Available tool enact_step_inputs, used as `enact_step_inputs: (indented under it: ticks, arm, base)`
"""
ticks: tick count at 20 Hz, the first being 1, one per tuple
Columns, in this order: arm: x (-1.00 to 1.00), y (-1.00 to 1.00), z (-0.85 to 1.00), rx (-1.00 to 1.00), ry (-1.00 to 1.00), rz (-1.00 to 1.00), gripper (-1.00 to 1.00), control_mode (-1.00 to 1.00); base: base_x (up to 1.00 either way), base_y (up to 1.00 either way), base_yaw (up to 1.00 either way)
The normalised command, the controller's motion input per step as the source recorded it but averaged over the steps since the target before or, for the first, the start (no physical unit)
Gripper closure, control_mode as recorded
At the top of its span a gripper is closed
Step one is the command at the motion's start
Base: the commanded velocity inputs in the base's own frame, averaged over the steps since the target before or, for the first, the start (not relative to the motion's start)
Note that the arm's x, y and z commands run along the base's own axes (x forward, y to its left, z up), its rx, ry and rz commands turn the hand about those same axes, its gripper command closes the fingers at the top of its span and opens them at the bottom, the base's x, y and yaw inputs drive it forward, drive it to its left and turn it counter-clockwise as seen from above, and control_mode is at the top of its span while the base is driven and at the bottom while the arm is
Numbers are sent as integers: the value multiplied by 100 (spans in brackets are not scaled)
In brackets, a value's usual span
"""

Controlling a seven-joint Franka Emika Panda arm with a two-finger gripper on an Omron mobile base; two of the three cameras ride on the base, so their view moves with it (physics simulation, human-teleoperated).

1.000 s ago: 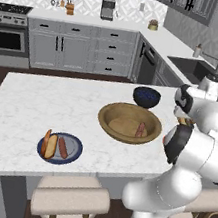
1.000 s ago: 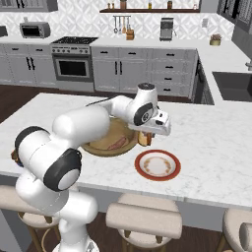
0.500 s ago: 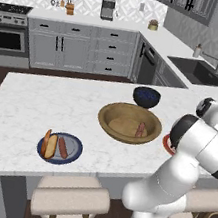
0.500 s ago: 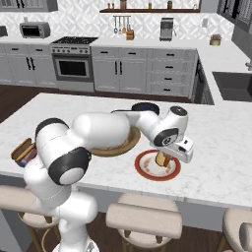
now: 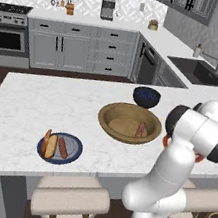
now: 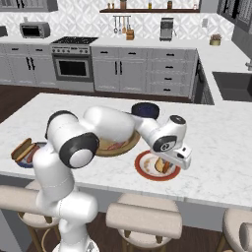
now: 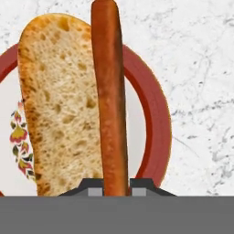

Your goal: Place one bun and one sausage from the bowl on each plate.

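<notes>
**Bun over the red-rimmed plate**

At the centre of the hand view, the jaws pinch one half of a split bun at its near end, and it runs straight up the frame. Beside it is the bun's other half, cut side up, over the white plate (image 7: 157, 119) with the red rim. Whether the bun touches the plate, I cannot tell.

In the right base view, the gripper (image 6: 170, 165) hangs low over that plate (image 6: 142, 167), lower centre of the frame, near the front edge of the table (image 6: 221, 147). The wooden bowl (image 6: 120, 145) sits just left of the plate, mostly behind the arm.

Over in the left base view, the bowl (image 5: 129, 122) sits at centre with one sausage (image 5: 139, 130) in it, right of middle. The blue bowl (image 5: 146, 96) stands just above it. At lower left, the dark plate (image 5: 73, 148) carries a bun (image 5: 49, 144) and a sausage (image 5: 62, 147), side by side.
</notes>
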Motion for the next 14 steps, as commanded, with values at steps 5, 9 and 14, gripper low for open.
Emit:
enact_step_inputs:
  ticks: [5, 9, 14]
  arm:
    - [4, 0, -38, 2, 0, 0, 100, -100]
    - [10, 0, -21, 0, 0, 0, -100, -100]
    - [3, 0, 0, 0, 0, 0, -100, -100]
  base:
    - [0, 0, 0]
    - [0, 0, 0]
    - [0, 0, 0]
